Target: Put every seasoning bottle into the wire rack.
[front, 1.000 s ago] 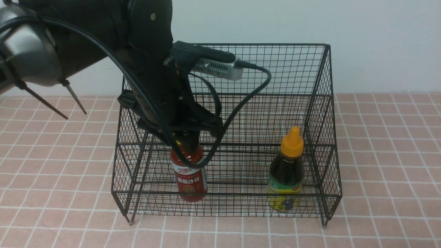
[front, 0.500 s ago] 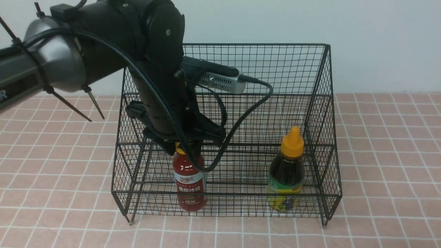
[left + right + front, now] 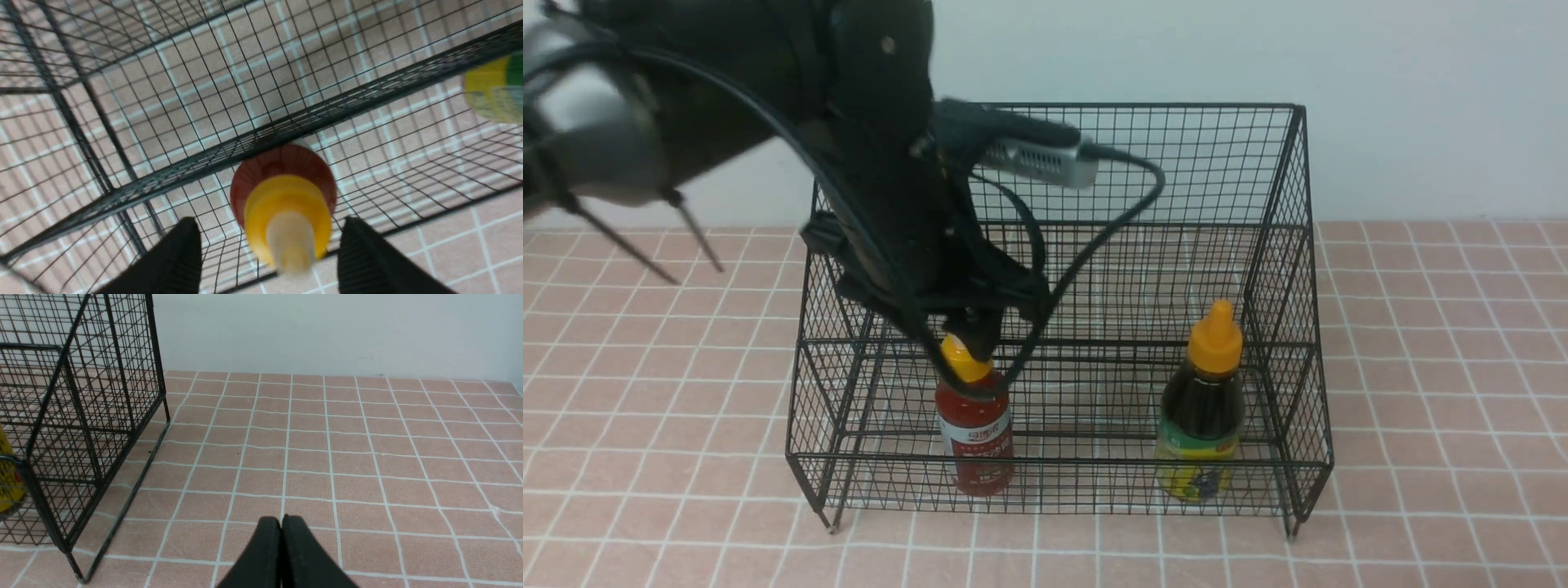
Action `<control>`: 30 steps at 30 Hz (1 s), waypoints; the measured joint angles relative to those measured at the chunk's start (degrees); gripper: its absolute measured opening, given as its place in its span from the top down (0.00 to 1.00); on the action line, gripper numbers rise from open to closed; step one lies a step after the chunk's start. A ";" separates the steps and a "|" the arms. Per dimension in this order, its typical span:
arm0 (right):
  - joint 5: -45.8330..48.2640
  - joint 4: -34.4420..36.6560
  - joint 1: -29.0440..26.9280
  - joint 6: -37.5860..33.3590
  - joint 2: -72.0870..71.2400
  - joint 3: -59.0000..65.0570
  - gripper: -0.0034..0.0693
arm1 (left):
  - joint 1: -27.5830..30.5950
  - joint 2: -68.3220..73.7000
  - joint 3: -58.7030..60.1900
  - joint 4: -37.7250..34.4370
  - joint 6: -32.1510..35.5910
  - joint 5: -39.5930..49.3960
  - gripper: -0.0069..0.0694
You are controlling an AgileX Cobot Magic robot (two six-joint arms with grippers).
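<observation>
A: How many seasoning bottles are counted?

B: Two are counted: one red sauce bottle (image 3: 974, 437) and one dark sauce bottle (image 3: 1201, 425). Two orange-yellow caps are seen, one on each.

A: And how many racks are found?

B: One wire rack (image 3: 1062, 469) is counted, with two stepped tiers.

A: How many tools are shown?

B: Two are counted: the left tool (image 3: 269, 261), shown in the left wrist view, and the right tool (image 3: 281, 526), shown in the right wrist view. Two fingers are counted on each.

A: How many worktops are seen?

B: One tiled worktop (image 3: 1445, 367) is counted.
</observation>
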 joint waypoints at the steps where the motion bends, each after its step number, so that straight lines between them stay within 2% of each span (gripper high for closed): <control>1: 0.00 0.00 0.00 0.00 0.00 0.00 0.97 | 0.00 -1.55 0.00 0.14 0.00 0.00 0.45; 4: 0.00 0.00 0.00 0.00 0.00 0.00 0.97 | 0.00 -8.53 0.00 0.96 0.18 0.00 0.61; 5: 0.00 0.00 0.00 0.00 0.00 0.00 0.97 | 0.00 -9.56 0.00 1.02 0.20 0.00 0.62; 7: 0.00 0.00 0.00 0.00 0.00 0.00 0.97 | 0.00 -16.60 0.00 1.14 0.24 0.18 0.79; 10: 0.00 0.00 0.00 0.00 0.00 0.00 0.97 | 0.00 -24.65 0.35 1.56 -0.23 0.55 0.89; 14: 0.00 0.00 0.00 0.00 0.00 0.00 0.97 | 0.00 -36.81 5.80 1.72 -0.49 -0.58 0.92; 16: 0.00 0.00 0.00 0.00 0.00 0.00 0.97 | 0.00 -47.27 14.25 2.23 -0.49 -6.29 0.92; 18: 0.00 0.00 0.00 0.00 0.00 0.00 0.97 | 0.00 -51.08 18.48 2.30 -0.49 -9.93 0.92; 20: 0.00 0.00 0.00 0.00 0.00 0.00 0.97 | 0.00 -60.97 28.04 2.36 -0.49 -18.80 0.92; 24: 0.00 0.00 0.00 0.00 0.00 0.00 0.97 | 0.00 -75.17 40.18 2.41 -0.49 -31.11 0.92; 30: 0.00 0.06 0.00 0.00 0.00 0.00 0.97 | 0.00 -93.73 52.82 2.41 -0.63 -42.35 0.92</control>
